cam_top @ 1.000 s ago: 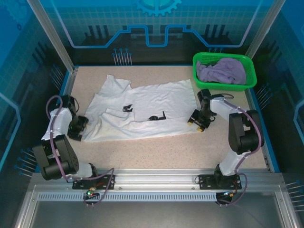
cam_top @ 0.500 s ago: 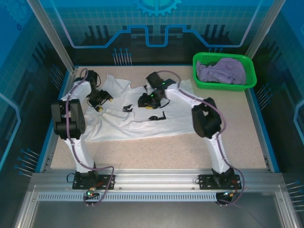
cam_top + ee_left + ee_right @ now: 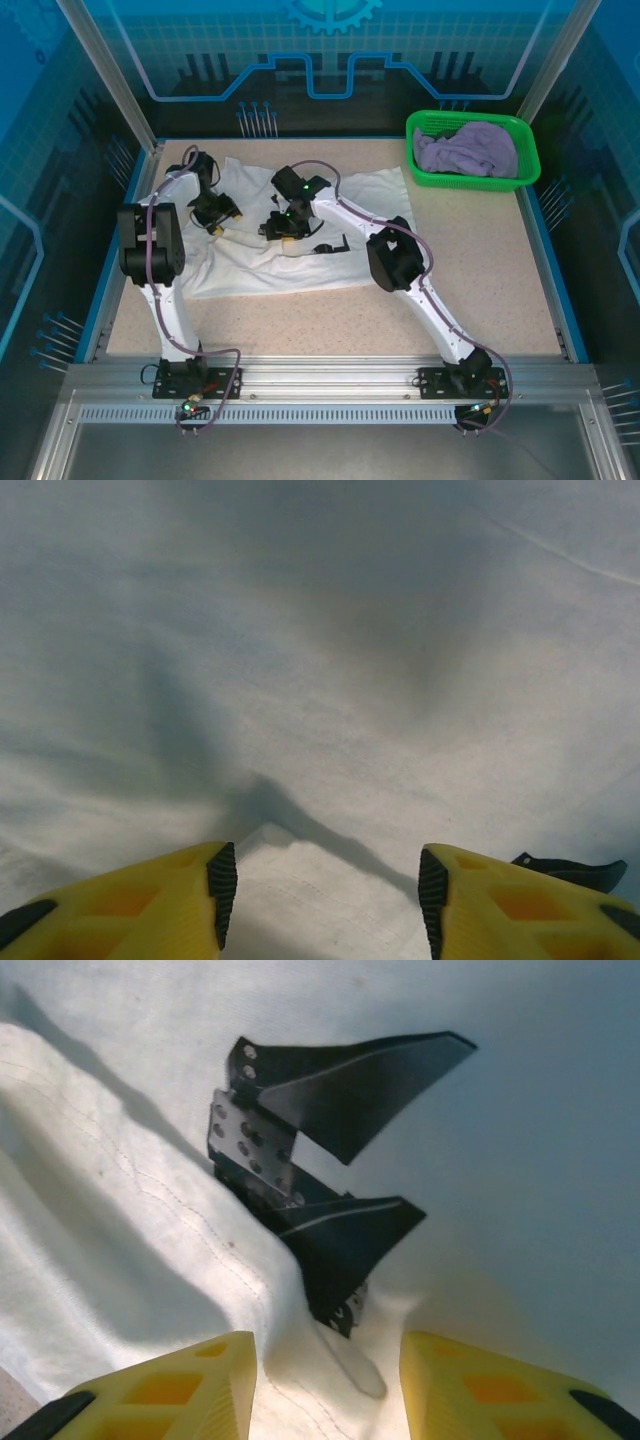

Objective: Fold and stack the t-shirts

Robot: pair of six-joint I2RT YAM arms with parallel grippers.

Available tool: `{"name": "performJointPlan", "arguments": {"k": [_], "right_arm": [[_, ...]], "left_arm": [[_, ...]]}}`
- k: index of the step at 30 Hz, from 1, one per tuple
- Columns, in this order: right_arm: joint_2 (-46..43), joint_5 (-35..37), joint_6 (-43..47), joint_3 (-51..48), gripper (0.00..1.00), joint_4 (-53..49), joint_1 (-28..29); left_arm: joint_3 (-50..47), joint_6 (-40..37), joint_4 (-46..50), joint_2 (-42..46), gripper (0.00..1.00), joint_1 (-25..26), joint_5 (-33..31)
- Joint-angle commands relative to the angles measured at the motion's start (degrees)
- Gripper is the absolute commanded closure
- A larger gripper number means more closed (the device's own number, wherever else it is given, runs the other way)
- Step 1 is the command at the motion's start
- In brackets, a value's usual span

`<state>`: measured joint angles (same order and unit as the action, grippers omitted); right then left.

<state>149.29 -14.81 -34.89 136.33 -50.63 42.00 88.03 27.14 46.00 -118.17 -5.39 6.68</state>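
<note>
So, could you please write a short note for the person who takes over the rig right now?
Left gripper: jaws apart, low over a raised fold of the white t-shirt.
Right gripper: jaws apart over a stitched edge of the same shirt, beside a black print.
White t-shirt: mostly spread on the table, wrinkled.
Lavender t-shirt: crumpled in the green basket, far right corner.
Done: no finished fold, no stack.
Left: fold both shirts, then stack them.
</note>
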Motion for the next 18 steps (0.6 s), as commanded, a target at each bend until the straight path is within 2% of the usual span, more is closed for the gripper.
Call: {"name": "performJointPlan", "arguments": {"k": [1,9,11,14,18], "right_arm": [[1.54,0.93,0.15,1.74,0.60,-2.61,0.24],[0.92,1.17,1.14,1.44,0.72,-3.25,0.37],[0.74,1.24,1.23,1.39,0.72,-3.30,0.40],[0.56,1.15,1.46,1.30,0.71,-3.42,0.36],[0.56,0.85,1.47,1.11,0.71,-3.43,0.36]], "left_arm": [[0.24,-1.49,-0.35,-1.23,0.48,0.47,-1.05],[-0.53,-1.17,-1.20,-1.10,0.60,0.64,-0.39],[-0.73,-1.38,-0.70,-0.51,0.57,0.73,-0.47],[-1.73,-2.28,-0.04,1.51,0.47,0.82,-2.10],[-4.08,-3.84,-1.00,4.56,0.50,0.82,-3.72]]}}
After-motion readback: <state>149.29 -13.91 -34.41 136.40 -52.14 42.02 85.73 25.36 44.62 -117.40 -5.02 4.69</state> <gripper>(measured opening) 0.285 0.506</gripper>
